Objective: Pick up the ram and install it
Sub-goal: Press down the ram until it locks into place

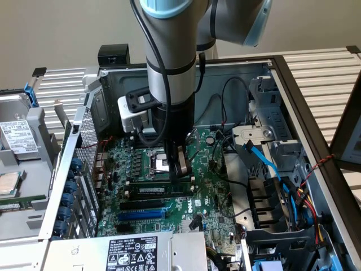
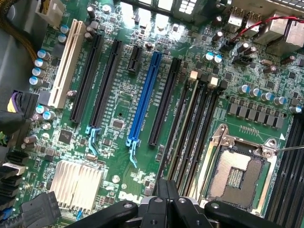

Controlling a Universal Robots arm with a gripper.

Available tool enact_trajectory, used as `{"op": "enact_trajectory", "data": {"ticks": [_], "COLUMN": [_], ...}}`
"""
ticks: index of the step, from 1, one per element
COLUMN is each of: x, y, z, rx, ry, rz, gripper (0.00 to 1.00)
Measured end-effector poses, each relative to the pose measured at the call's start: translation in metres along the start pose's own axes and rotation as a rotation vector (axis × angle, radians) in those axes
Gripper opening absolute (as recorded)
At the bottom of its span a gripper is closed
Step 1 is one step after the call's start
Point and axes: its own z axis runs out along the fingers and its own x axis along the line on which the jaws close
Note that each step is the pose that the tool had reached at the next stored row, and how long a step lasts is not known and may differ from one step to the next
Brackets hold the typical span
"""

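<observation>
here the gripper point(image 1: 181, 167) hangs low over the motherboard point(image 1: 217, 195), its fingers pressed together and holding nothing. the ram point(image 1: 159, 188) stands on edge in a memory slot just beside the processor socket point(image 1: 156, 164), on the side toward the blue slot point(image 1: 141, 214). the fingertips sit right at the stick's end, by the exterior view's right; whether they touch it cannot be told. in the wrist view, the ram point(image 2: 183, 128) runs between the black slots.

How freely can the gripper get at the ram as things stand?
Probably yes: the gripper hangs right over one end of the ram, which looks seated beside the CPU socket, with nothing between them.
</observation>
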Motion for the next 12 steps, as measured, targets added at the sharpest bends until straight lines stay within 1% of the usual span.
{"op": "enact_trajectory", "data": {"ticks": [12], "x": [0.0002], "y": [0.0], "z": [0.0039], "rx": [0.0004], "ry": [0.0004], "rz": [0.0], "gripper": [0.11]}}
